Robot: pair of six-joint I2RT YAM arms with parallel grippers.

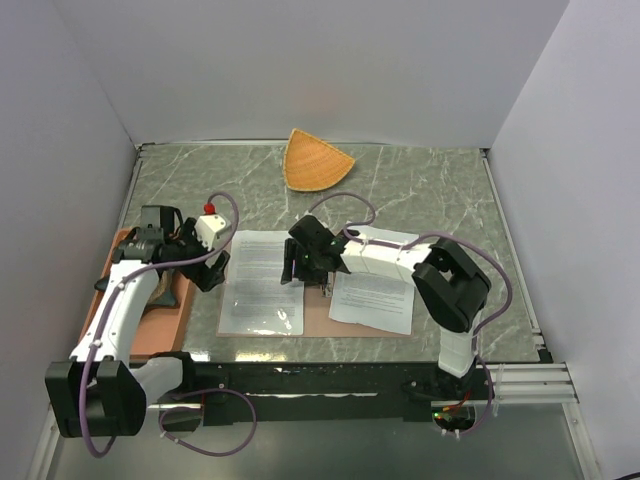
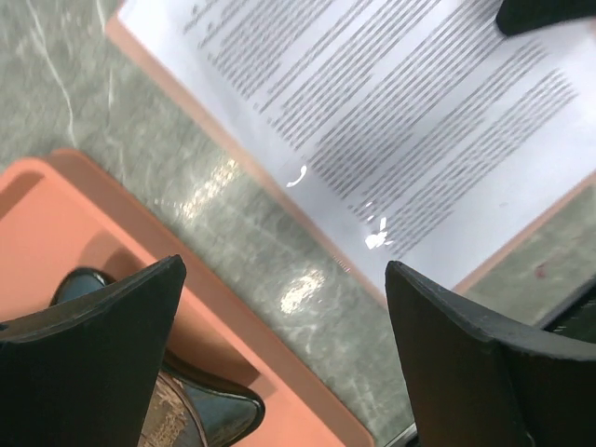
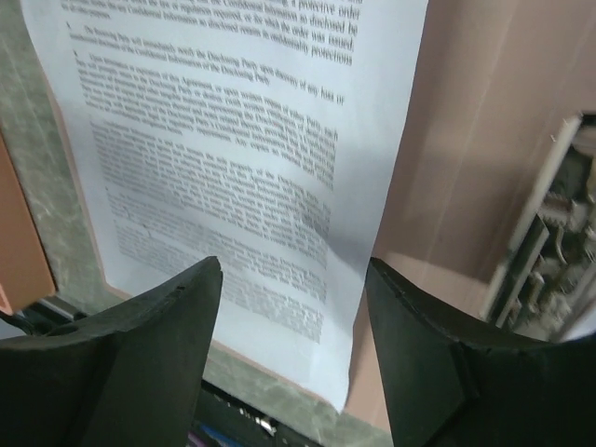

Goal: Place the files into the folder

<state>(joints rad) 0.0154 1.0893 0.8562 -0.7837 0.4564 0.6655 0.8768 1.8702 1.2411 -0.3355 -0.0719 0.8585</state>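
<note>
Two files (image 1: 262,282), seemingly, on one folder (image 1: 318,321); left hand (image 2: 284,275), right hand (image 3: 293,270) both agape, empty.

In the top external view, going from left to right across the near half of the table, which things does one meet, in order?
salmon-orange tray → left gripper → left sheet of the files → right gripper → right sheet of the files

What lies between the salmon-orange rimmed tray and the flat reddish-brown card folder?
Only a bare strip of grey marbled tabletop separates the salmon-orange rimmed tray from the reddish-brown card folder; the left wrist view shows it clearly.
</note>
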